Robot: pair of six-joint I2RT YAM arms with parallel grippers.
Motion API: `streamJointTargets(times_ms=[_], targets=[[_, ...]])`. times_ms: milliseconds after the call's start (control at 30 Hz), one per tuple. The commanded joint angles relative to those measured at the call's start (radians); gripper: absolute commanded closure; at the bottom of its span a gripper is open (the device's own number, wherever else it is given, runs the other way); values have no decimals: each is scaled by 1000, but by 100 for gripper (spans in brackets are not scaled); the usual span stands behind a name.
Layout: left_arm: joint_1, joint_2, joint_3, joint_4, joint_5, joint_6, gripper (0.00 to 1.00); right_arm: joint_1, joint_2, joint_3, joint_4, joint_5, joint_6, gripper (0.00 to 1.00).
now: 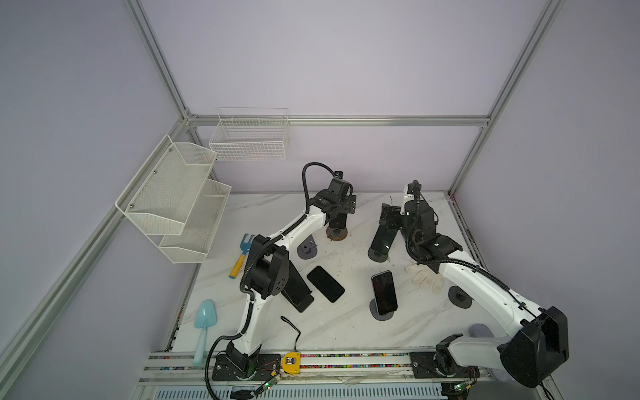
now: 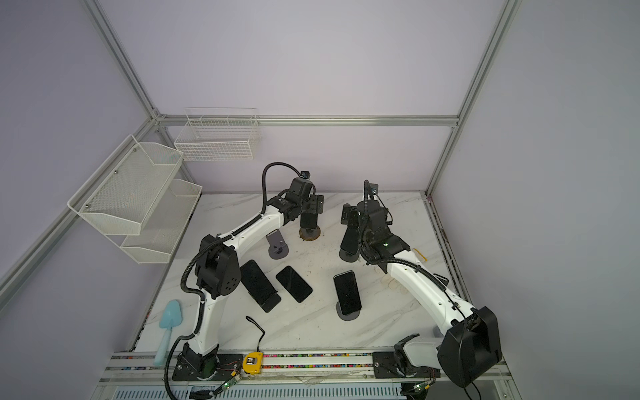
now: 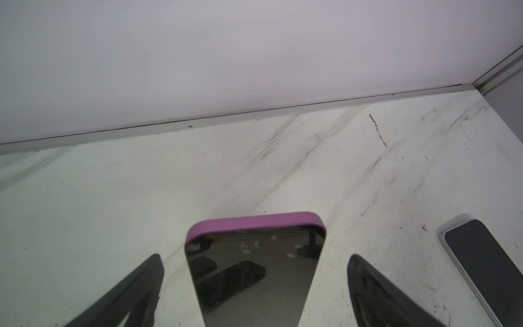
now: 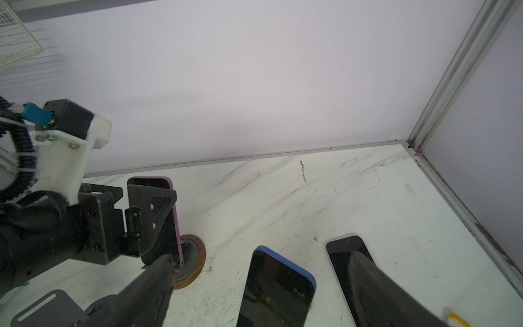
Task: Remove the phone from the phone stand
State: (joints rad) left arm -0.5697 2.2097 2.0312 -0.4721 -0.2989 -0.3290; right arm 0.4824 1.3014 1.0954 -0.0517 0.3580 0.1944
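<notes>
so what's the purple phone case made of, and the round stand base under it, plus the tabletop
Phone case: likely matte silicone or rubber; purple, rounded edge without glare.
Stand base: rim looks like wood or wood-print, brown with streaks; inner disc maybe grey metal.
Tabletop: marble-look slab with grey veins, possibly laminate.

Two white arms (image 1: 474, 287) with fat black joints (image 1: 273, 273), ribbed black cables (image 1: 305, 187), silver screws (image 4: 74, 145), black bases (image 1: 239, 363) at six o'clock.
</notes>
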Motion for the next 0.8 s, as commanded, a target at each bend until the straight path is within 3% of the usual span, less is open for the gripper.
streamJointTargets(times_ms=[0,300,767], targets=[[-2,14,92,41,-46,2,0,-5,-21,-10,24,-7,17,3],[-4,47,98,62,-17,40,0,-5,-29,-31,45,-17,15,3],[-23,36,84,75,-49,110,19,-5,-34,-45,52,-37,25,3]])
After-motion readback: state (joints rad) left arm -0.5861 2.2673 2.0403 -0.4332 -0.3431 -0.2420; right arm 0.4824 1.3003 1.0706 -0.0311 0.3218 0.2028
